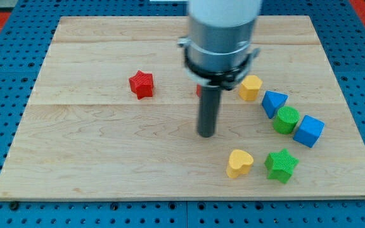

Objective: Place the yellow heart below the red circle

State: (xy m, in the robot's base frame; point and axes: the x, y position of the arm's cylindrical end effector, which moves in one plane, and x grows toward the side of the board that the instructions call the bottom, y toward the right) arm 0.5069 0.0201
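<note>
On the wooden board (94, 158), the thing furthest toward the view's left is a red star (141, 83), alone and well apart from everything else. Next comes my tip (206, 134), the lower end of the dark rod, resting on bare wood near the middle of the board and touching no block; it has nothing to open or close. Just behind the rod, at its left edge, a sliver of a red block (198, 90) shows, its shape mostly hidden by the arm.

The yellow heart (239, 163) lies below and to the right of my tip, near it with a gap of bare wood between. Just beside the heart on its right sits a green star (281, 164).

Higher up, right of the rod, a yellow block (250, 87) begins a curved row: then a blue triangle-like block (274, 102), a green cylinder (287, 120), and a blue cube (309, 130), each close to the next.
</note>
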